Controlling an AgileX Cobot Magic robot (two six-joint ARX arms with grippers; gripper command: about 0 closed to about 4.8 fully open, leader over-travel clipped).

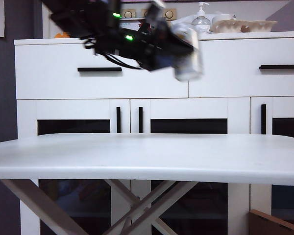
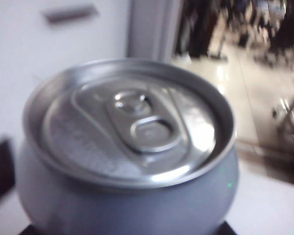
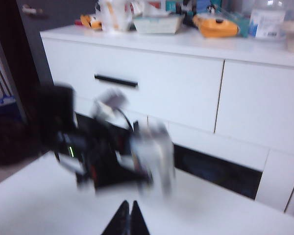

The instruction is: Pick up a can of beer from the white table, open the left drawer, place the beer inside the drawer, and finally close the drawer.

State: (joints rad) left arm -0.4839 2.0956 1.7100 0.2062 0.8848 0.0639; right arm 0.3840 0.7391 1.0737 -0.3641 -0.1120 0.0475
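Note:
The silver can of beer [image 1: 188,58] hangs in the air above the white table [image 1: 147,156], in front of the cabinet's seam between the two drawers. My left gripper [image 1: 179,49] is shut on it, at the end of a black arm reaching in from the upper left. Up close, the can's lid and pull tab [image 2: 137,125] fill the left wrist view, with my left gripper [image 2: 127,228] clamping its body low down. The left drawer [image 1: 59,81] is closed, its black bar handle [image 1: 99,69] left of the can. My right gripper [image 3: 129,209] is shut and empty, held high, facing the blurred can [image 3: 154,152].
The right drawer [image 1: 235,73] is closed too. Dark-glass doors [image 1: 186,126] with vertical handles stand below the drawers. On the cabinet top are a pump bottle [image 1: 201,22], pale bowls [image 1: 245,25] and an orange item [image 3: 215,25]. A brown box corner [image 1: 274,223] sits low right.

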